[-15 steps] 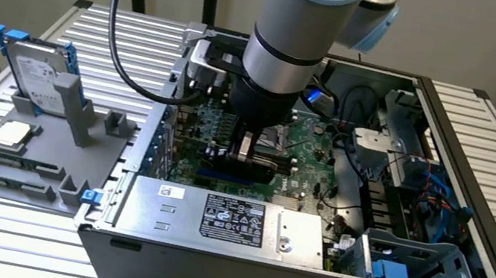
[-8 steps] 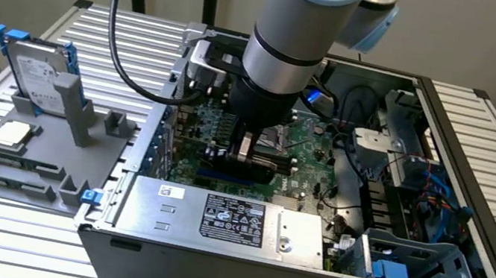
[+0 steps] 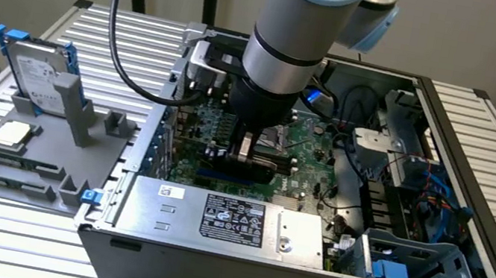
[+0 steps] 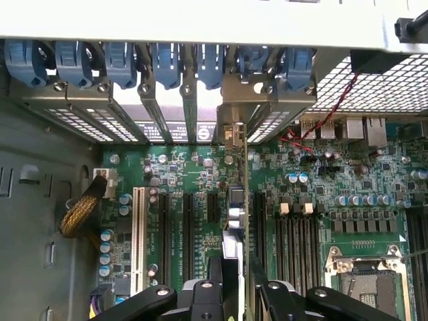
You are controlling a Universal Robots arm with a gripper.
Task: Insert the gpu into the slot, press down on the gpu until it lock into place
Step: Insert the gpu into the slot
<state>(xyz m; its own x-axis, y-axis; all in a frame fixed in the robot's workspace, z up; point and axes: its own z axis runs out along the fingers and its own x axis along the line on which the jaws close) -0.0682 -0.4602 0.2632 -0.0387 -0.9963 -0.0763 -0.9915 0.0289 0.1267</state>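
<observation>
Exterior view: arm and gripper cover most of the slot. Wrist view: gpu edge-on, its near end hidden behind the gripper; seating in the slot not discernible. Power-supply label print illegible.

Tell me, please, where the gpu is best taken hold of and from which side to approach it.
Pinch its two flat faces along the top long edge, coming straight down from above. The gpu stands on edge over the motherboard, thin edge up, bracket end toward the rear slot covers, so the top looks freest. The gripper holds it this way.
</observation>
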